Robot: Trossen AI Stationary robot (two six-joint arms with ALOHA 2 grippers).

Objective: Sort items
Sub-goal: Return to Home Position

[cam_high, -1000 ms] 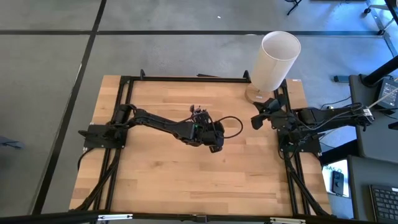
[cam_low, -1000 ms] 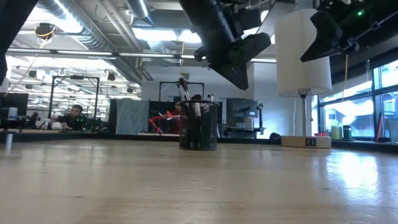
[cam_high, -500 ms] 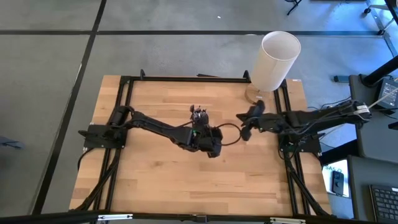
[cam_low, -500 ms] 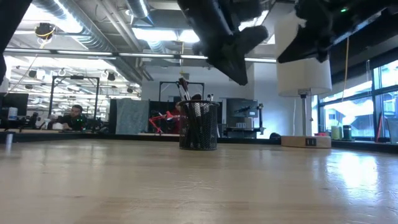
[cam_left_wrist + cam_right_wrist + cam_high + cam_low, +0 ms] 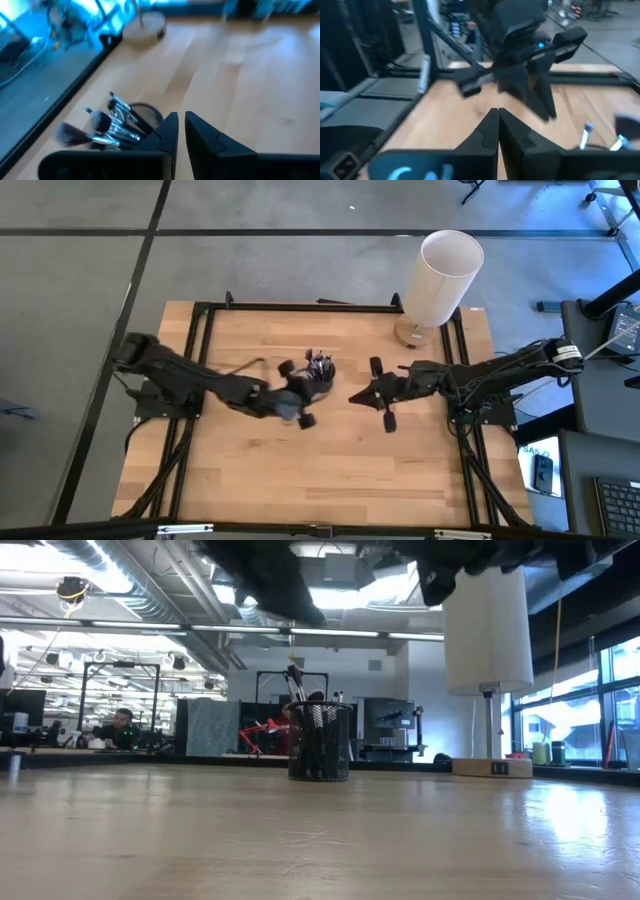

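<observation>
Brushes [image 5: 318,361]: all bunched together, standing in one black mesh cup. Dark handles, pale ferrules and soft heads stick up past its rim and fan apart slightly.
Mesh cup [image 5: 320,743]: upright on the bench, just beside the left tool's tip, toward the bench's back edge. It lies ahead of the right tool and a little to one side, nearer the left tool than the right.
Left tool [image 5: 181,117]: fingers pressed nearly together, with only a thin slit between them, and nothing pinched. It hangs above the bench. The brush heads show close alongside its fingers in its own wrist view. It is blurred in the high view.
Right tool [image 5: 498,111]: fingers pressed together, holding nothing. It is above the bench, with its tip pointed toward the left tool, near it but apart.
Left arm: stretched low across from the left side rail to the bench's middle.
Right arm: stretched in from the right side rail to the bench's middle.
White cylinder [image 5: 445,272]: tall, on a round base at the back right corner, behind the right tool and well apart from it.
Bench [image 5: 260,470]: pale wood planks, with black frame rails [image 5: 205,380] along its sides and back.
Room beyond: in the low view a seated person [image 5: 122,726] is far off behind the bench.
</observation>
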